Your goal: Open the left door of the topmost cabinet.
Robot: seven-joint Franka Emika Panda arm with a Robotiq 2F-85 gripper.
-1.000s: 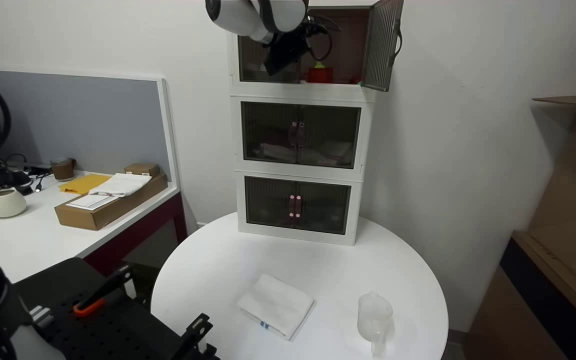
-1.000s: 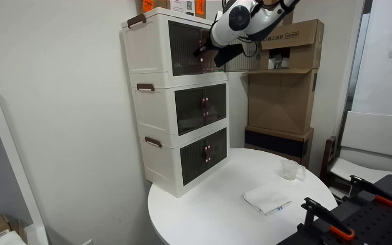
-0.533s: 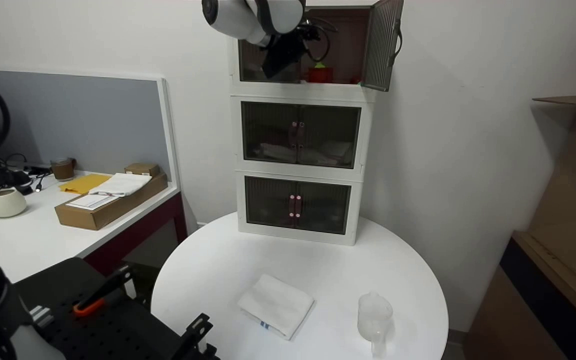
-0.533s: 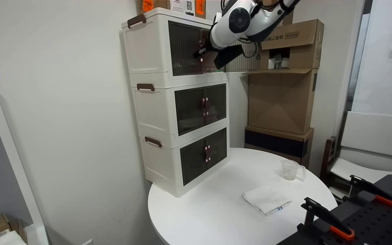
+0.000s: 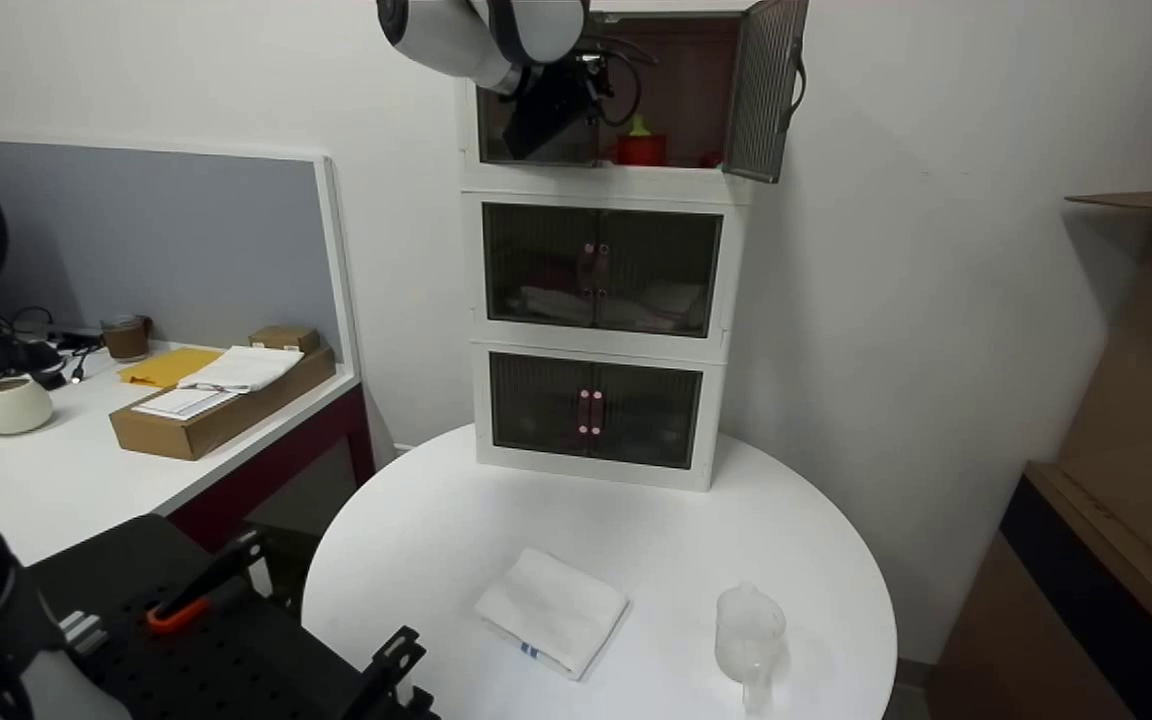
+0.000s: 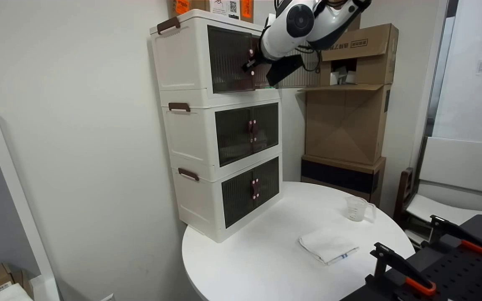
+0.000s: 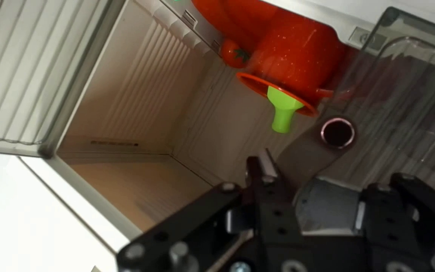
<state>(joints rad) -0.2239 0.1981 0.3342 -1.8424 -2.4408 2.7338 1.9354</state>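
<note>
The topmost cabinet is a white-framed box on two similar units. Its left door is a dark, ridged, see-through panel, standing slightly out from the frame. In the wrist view the same left door fills the right side. My gripper is at its brown strap handle; one round pinkish fixing shows above. The handle runs down between the fingers, which look shut on it, though the contact itself is dark and partly hidden. In an exterior view my gripper lies against the handle area; the arm covers part of the door.
The right door of the top unit is swung far outward. Inside are a red pot and a green piece. Cardboard boxes stand beyond that side. A towel and clear cup are on the round table.
The left door's handle edge has come a little way out from the frame. My gripper and arm have moved with it, leftward in one exterior picture and slightly rightward in another.
</note>
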